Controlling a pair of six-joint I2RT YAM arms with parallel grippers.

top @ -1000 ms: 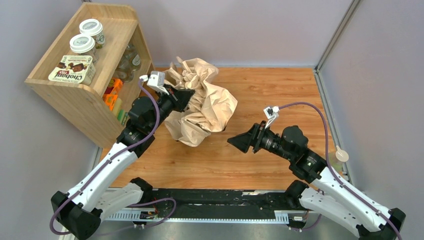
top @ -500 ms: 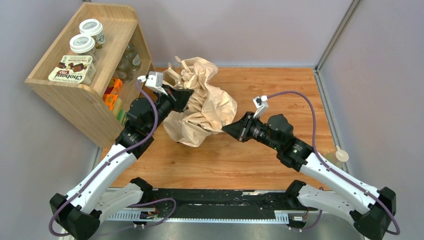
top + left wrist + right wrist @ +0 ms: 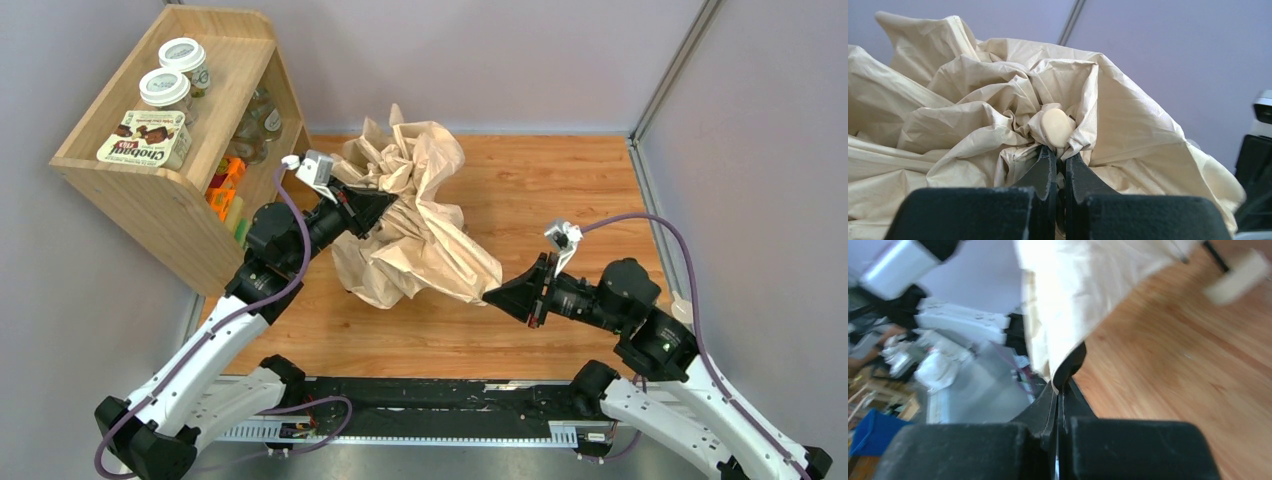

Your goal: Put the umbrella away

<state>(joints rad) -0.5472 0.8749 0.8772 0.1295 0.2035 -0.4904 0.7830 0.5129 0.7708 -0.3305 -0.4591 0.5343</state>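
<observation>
Pinching the umbrella (image 3: 410, 215) from two sides, mid-table toward the back edge of the table (image 3: 580, 180), just right of the shelf (image 3: 150, 190). Crumpled, loose canopy (image 3: 430, 255), not folded, bunched up between both arms. Clamped by the left gripper (image 3: 1058, 155) at the crown, on gathered fabric right under the cream cap (image 3: 1057, 126), jaws almost together with cloth between them. Clamped by the right gripper (image 3: 1064, 385) on the hem (image 3: 1068, 360) at the near-right side of the canopy, jaws closed flat on one thin fold. Stretched tight between hem and crown, judging from the top view, with a pulled-out flap toward the right gripper (image 3: 492, 296). Blurred but visible from the right wrist: cream handle (image 3: 1235, 275) and a bit of black shaft (image 3: 1215, 255), beyond the fabric, over bare wood; cannot tell if touching the table. Long axis probably running from the cap at the left gripper (image 3: 385, 205) down and away to the handle, under the cloth. Key relation for the next move: crown on the left arm's side, handle end nearer the right arm, so likely collapsing along that axis, then gathering the fabric. Risk: thin hem slipping out of the right grip.
</observation>
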